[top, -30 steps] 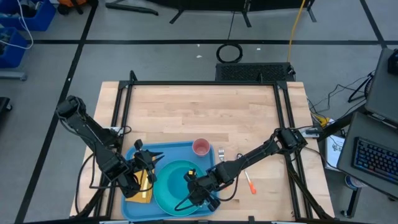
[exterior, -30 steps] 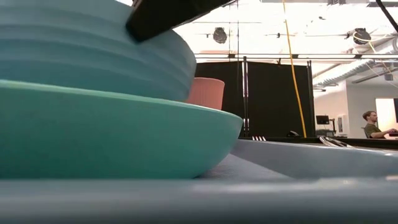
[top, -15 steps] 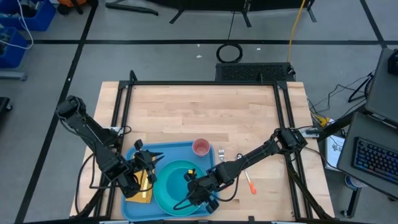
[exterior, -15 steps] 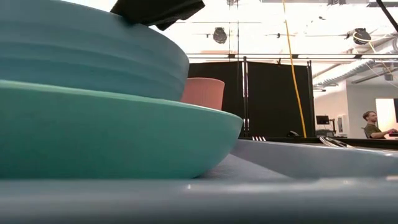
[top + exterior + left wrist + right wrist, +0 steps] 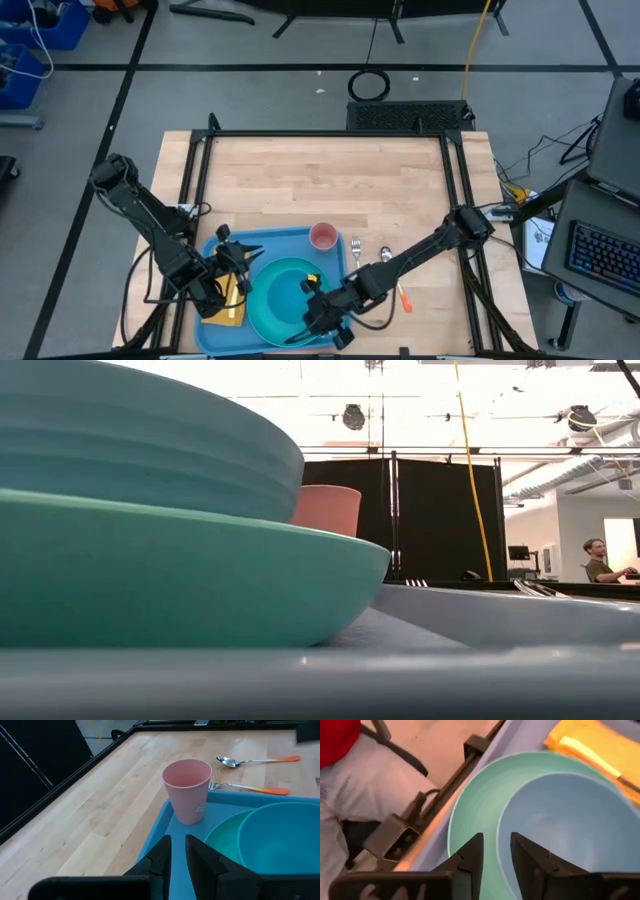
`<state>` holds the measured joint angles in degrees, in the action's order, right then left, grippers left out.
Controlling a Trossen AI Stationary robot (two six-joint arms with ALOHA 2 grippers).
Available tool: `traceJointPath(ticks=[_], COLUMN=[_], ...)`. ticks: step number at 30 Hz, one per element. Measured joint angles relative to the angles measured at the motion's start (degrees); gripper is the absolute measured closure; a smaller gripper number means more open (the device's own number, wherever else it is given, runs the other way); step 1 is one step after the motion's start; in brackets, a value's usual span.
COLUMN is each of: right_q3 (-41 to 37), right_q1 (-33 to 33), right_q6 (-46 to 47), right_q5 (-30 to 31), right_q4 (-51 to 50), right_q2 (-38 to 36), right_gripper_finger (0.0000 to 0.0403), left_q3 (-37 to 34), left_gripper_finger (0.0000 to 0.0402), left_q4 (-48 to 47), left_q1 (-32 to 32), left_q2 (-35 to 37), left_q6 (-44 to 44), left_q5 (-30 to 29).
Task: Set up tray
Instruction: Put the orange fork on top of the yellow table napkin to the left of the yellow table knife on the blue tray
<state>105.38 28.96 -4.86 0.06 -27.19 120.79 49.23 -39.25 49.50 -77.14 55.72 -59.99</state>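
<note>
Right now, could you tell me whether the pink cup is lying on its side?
No, the cup stands upright with its mouth up in the corner of the tray, as the left wrist view shows.

The tray [image 5: 262, 240], light blue with rounded corners and a raised rim, is laid flat at the table's near edge, left of centre.

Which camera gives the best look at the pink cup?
The left wrist view: the pink cup stands whole and close in the tray's corner. The high view shows it small from above; the low view only its top; the right wrist view misses it.
</note>
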Motion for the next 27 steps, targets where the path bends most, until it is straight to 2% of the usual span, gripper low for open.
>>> traceJointPath(ticks=[7,11,14,19,23,27], right_q3=[-0.6,-5.5,-11.4,-23.6,-35.9,-48.7], right_q1=[0.8,0.8,0.7,0.2,0.0,-1.9], right_q6=[11.3,17.9,22.9,32.5,41.2,53.4], right_q5=[1.9,9.2,15.3,19.5,20.9,20.2], right_q4=[-5.8,-8.2,-8.9,-4.2,5.8,16.9], right_q2=[-3.7,-5.8,-8.1,-15.3,-22.5,-29.3], right_gripper_finger=[0.0314,0.0323,0.0332,0.0347,0.035,0.0337], left_q3=[0.0,0.0,0.0,0.0,0.0,0.0], left_gripper_finger=[0.0339,0.0339,0.0339,0.0339,0.0339,0.0339], left_q4=[0.1,0.1,0.1,0.1,0.1,0.4], left_q1=[0.0,0.0,0.0,0.0,0.0,0.0], left_q2=[-0.1,-0.1,-0.1,-0.1,-0.1,-0.1], left_q6=[0.0,0.0,0.0,0.0,0.0,0.0], left_q5=[0.1,0.1,0.1,0.1,0.0,0.0])
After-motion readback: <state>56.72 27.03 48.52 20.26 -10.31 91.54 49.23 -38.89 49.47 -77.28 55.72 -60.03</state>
